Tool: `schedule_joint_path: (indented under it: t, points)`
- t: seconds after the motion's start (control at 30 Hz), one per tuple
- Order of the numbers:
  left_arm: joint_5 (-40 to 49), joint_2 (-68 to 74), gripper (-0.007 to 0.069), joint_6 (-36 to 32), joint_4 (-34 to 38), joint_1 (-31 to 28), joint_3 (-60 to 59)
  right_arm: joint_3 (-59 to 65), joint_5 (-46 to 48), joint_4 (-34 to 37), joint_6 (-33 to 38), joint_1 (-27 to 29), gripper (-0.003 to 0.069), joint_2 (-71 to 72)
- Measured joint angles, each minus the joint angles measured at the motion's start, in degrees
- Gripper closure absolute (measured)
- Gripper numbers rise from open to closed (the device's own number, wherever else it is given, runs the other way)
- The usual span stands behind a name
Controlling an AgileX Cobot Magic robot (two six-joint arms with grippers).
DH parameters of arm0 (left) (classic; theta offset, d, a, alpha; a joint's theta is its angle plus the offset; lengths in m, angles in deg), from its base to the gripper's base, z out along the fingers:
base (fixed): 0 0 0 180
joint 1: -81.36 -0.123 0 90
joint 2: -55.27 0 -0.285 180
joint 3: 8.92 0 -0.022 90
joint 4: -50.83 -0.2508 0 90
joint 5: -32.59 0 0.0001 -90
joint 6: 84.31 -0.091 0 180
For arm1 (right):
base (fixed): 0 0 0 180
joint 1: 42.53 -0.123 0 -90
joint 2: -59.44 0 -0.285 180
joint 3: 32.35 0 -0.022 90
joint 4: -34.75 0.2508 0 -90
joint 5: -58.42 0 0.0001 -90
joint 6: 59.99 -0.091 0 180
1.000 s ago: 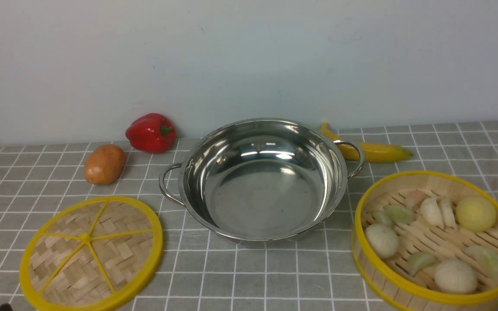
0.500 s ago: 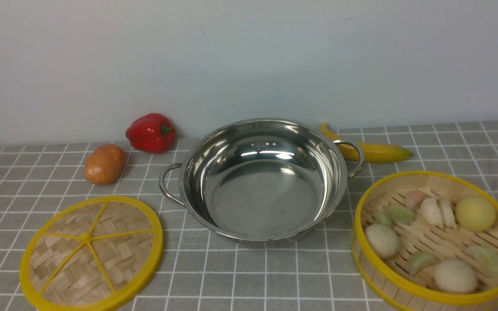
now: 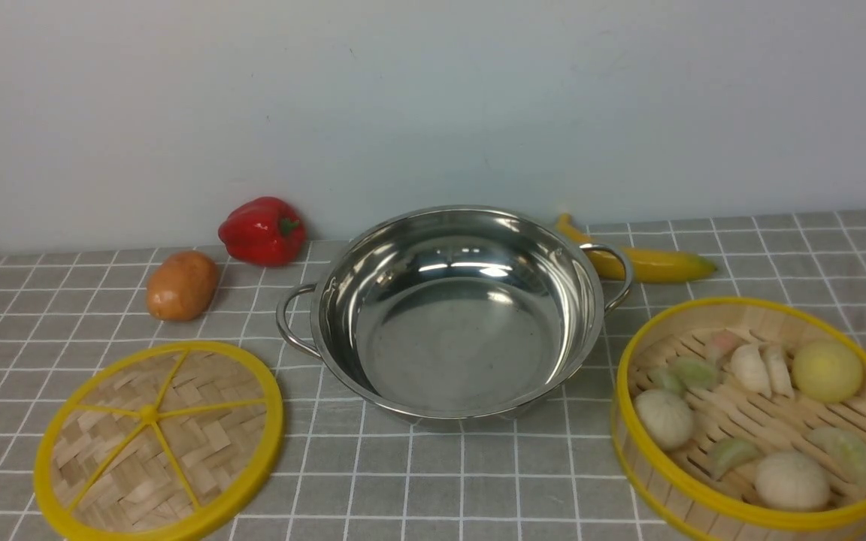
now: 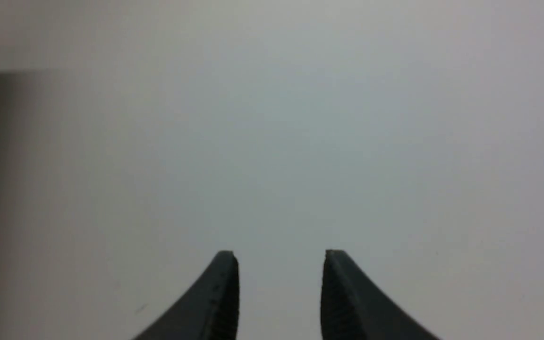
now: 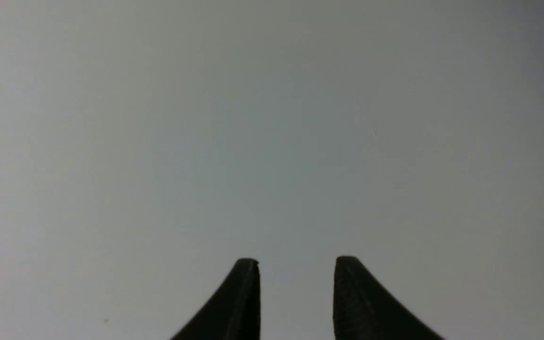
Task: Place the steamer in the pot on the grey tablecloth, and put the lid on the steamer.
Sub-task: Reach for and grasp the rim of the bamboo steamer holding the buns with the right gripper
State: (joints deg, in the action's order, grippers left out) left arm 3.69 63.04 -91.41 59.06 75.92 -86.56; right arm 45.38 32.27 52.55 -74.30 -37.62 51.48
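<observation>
The shiny steel pot (image 3: 457,315) stands empty in the middle of the grey tablecloth (image 3: 418,481). The steamer (image 3: 760,421), a bamboo basket with yellow rim holding several dumplings and buns, sits at the front right. The flat woven lid (image 3: 158,439) lies at the front left. Neither arm shows in the front view. In the left wrist view my left gripper (image 4: 280,257) is open and empty, facing a plain wall. In the right wrist view my right gripper (image 5: 295,264) is open and empty, also facing the wall.
A red pepper (image 3: 262,230) and a potato (image 3: 182,285) lie at the back left of the pot. A banana (image 3: 647,259) lies behind the pot's right handle. A pale wall stands close behind the table.
A dark tip at the bottom left corner of the front view one second ago has gone out of frame. The objects have not moved.
</observation>
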Motion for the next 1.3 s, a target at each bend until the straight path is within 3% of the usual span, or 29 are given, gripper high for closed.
schedule_joint_path:
  t: [0.33, 0.5, 0.6, 0.67, 0.8, 0.93, 1.03, 1.17, 1.3]
  points:
    - [-9.14, 0.0, 0.0382, 0.0, -1.42, 0.0, 0.0, 0.0, -15.79, -2.63, -12.76, 0.0, 0.0419, 0.0]
    - [-11.28, -0.05, 0.0382, 0.0, -5.82, 0.0, 3.03, -3.38, -16.52, -6.92, -11.21, 0.0, 0.0419, 0.2]
    - [-7.41, 0.0, 0.0382, 0.43, -6.4, 0.0, 8.91, -10.97, -12.48, -10.74, -6.67, 0.0, 0.0418, -0.67]
    - [2.3, 2.61, 0.0382, 0.48, -3.2, 0.0, 16.23, -20.82, -2.34, -13.06, -1.17, 0.0, 0.0417, -4.85]
    - [22.87, 11.37, 0.0382, -1.0, 1.28, 0.0, 24.74, -34.56, 22.28, -13.44, 2.6, 0.0, 0.0416, -13.63]
    - [39.64, 20.26, 0.0382, -2.19, 1.48, 0.0, 28.64, -41.71, 45.06, -13.51, 3.11, 0.0, 0.0416, -22.12]
    - [54.27, 30.51, 0.0382, -2.48, 1.53, 0.0, 31.47, -47.72, 67.94, -13.51, 3.51, 0.0, 0.0416, -34.43]
    - [65.99, 42.65, 0.0382, -2.53, 1.58, 0.0, 34.61, -51.79, 84.84, -13.51, 5.69, 0.0, 0.0416, -47.43]
    - [71.17, 50.4, 0.0382, -2.53, 1.58, 0.0, 36.79, -52.56, 88.69, -13.51, 8.1, 0.0, 0.0416, -57.6]
